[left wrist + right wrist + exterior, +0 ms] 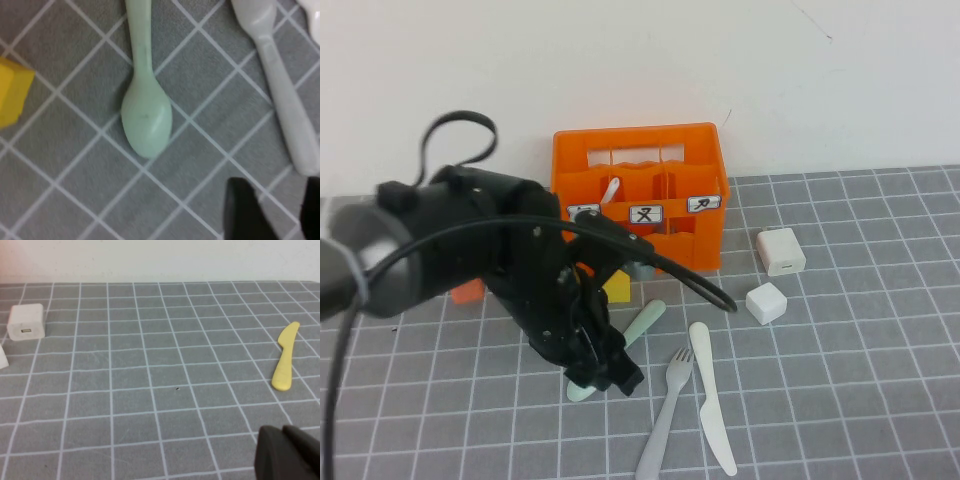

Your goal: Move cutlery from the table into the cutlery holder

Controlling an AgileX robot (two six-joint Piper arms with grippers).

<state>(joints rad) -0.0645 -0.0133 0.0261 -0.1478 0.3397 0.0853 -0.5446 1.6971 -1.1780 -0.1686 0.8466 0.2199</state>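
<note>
Hovering left gripper over green spoon

Left gripper (610,372) low over the table (860,340), just above the green spoon (638,328). In the left wrist view the spoon bowl (146,120) lies flat and free, apart from the dark fingers (245,210); jaws part open, nothing held. Spoon is smooth matte plastic, oval bowl, slim handle running far-right. Grey fork (665,410) and cream knife (712,400) lie just right of it, side by side, long and flat. Orange crate (640,200) stands upright at the far side, ribbed walls, one pale piece inside. Right gripper (287,452) is seen only in its wrist view, well above the table; its jaws are shut, empty.
</note>
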